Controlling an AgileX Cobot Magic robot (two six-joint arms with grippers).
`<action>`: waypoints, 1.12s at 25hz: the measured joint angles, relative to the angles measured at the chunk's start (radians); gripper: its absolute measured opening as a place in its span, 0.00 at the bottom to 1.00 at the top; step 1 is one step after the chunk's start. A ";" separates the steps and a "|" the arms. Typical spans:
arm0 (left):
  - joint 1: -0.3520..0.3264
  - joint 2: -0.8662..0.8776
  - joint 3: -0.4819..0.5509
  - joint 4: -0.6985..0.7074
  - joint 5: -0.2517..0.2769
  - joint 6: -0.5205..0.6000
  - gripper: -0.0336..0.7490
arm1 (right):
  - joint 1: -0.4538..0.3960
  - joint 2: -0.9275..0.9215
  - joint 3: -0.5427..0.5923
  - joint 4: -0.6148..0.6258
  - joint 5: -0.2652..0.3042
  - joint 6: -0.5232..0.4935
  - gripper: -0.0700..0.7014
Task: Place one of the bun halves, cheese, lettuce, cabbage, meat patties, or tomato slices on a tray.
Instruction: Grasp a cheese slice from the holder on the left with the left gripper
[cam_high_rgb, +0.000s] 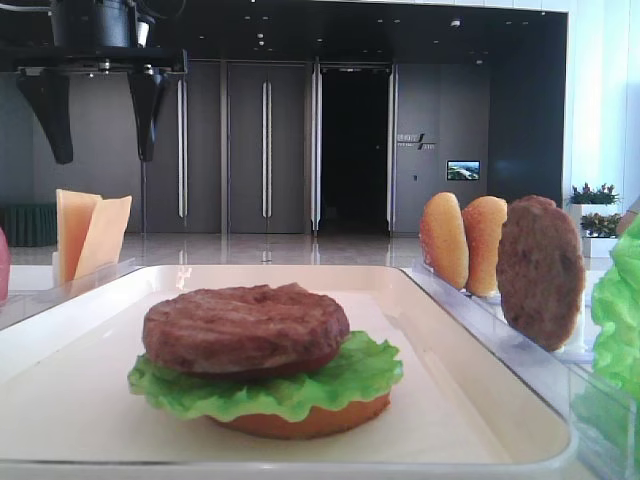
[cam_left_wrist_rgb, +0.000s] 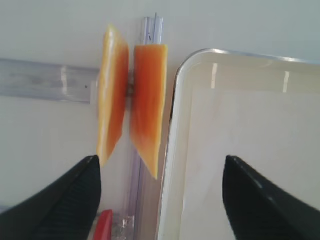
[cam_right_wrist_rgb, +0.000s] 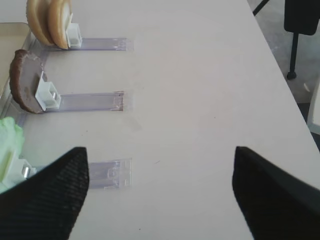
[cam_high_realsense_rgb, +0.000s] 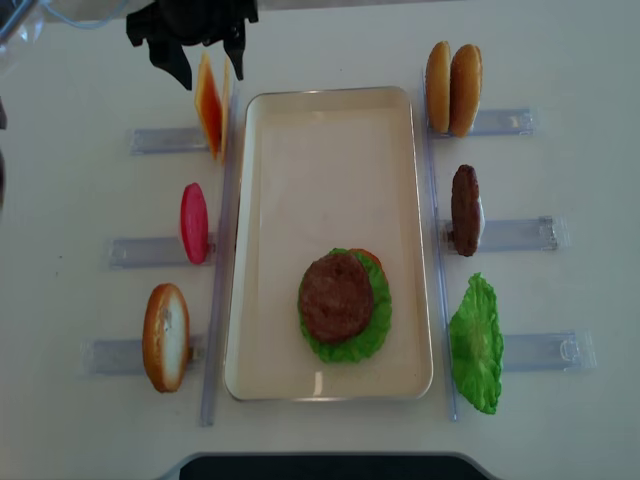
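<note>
Orange cheese (cam_left_wrist_rgb: 132, 107) stands at ten o'clock beside the tray (cam_high_realsense_rgb: 330, 130). Your left end effector (cam_left_wrist_rgb: 160, 200) hovers above it, wide open and empty. Next, drop down and pinch one slice.

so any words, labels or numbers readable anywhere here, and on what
Nothing can be read.
Wall sign in the far hall: pale lettering, too small and blurred.
Wall screen: shows a picture, no legible text.
Tray, cheese, bun halves and clear holders: no labels visible.
</note>
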 joint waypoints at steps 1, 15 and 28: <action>0.000 0.006 0.000 0.000 -0.011 0.000 0.78 | 0.000 0.000 0.000 0.000 0.000 0.000 0.85; 0.000 0.103 -0.040 -0.039 -0.084 0.000 0.78 | 0.000 0.000 0.000 0.000 0.000 0.000 0.85; 0.000 0.120 -0.040 0.005 -0.065 -0.008 0.78 | 0.000 0.000 0.000 0.000 0.000 0.000 0.85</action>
